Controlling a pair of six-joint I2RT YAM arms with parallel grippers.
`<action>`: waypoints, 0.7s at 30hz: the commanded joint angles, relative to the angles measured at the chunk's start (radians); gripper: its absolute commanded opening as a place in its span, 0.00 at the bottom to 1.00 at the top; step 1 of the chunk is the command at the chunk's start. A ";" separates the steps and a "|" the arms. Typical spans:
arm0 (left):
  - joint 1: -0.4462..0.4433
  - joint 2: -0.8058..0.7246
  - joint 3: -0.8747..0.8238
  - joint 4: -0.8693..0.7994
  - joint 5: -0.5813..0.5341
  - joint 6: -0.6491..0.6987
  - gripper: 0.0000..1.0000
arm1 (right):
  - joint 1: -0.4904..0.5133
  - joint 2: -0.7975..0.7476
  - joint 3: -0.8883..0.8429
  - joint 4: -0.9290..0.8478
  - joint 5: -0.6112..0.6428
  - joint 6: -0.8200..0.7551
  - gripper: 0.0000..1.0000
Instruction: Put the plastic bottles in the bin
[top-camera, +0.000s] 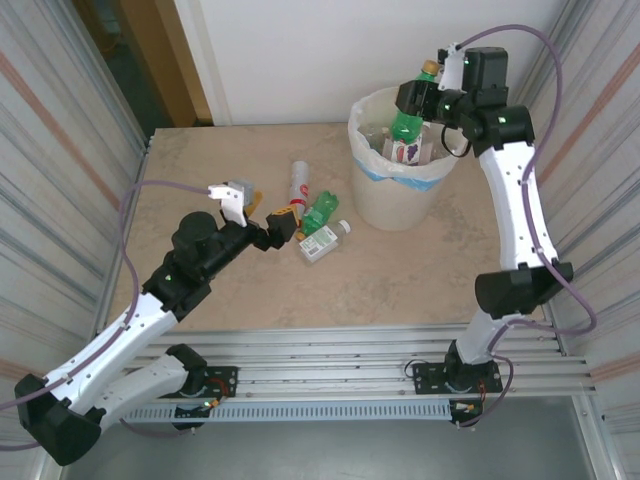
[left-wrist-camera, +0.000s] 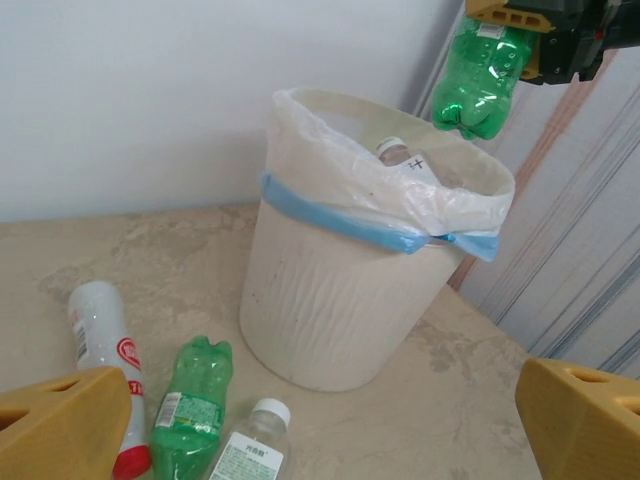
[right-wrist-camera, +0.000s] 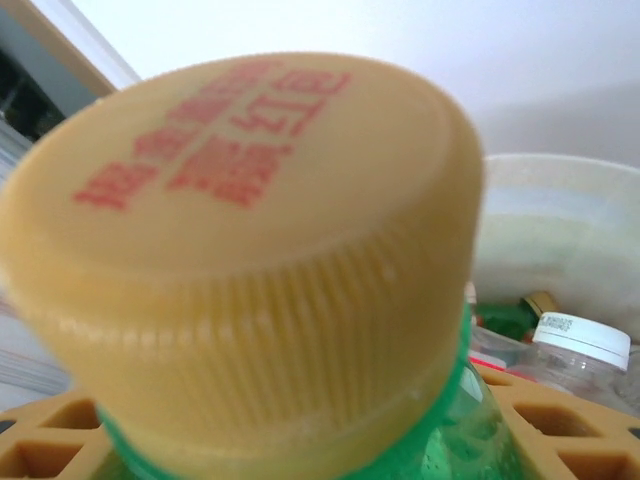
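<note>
The right gripper (top-camera: 424, 92) is clamping a green bottle (top-camera: 406, 124) above the bin (top-camera: 375, 195); the left gripper (top-camera: 283, 227) is hovering, jaws spread wide.

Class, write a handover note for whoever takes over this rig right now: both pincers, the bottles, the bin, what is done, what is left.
Left pincer: open, empty, beside the loose bottles.
Right pincer: shut on a green bottle, cap up, over the bin.
Done: some bottles are already in the bin.
Left: drop the held one, then clear three from the table: white bottle, second green bottle, clear bottle.
</note>
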 joint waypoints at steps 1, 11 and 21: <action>-0.006 -0.014 -0.007 -0.026 -0.050 -0.012 0.99 | 0.000 0.063 0.059 -0.110 0.040 -0.057 0.42; -0.003 -0.010 -0.002 -0.051 -0.060 -0.010 0.99 | 0.010 0.210 0.168 -0.248 0.148 -0.101 0.50; 0.001 -0.004 0.001 -0.055 -0.053 -0.018 0.99 | 0.044 0.292 0.258 -0.291 0.257 -0.144 0.84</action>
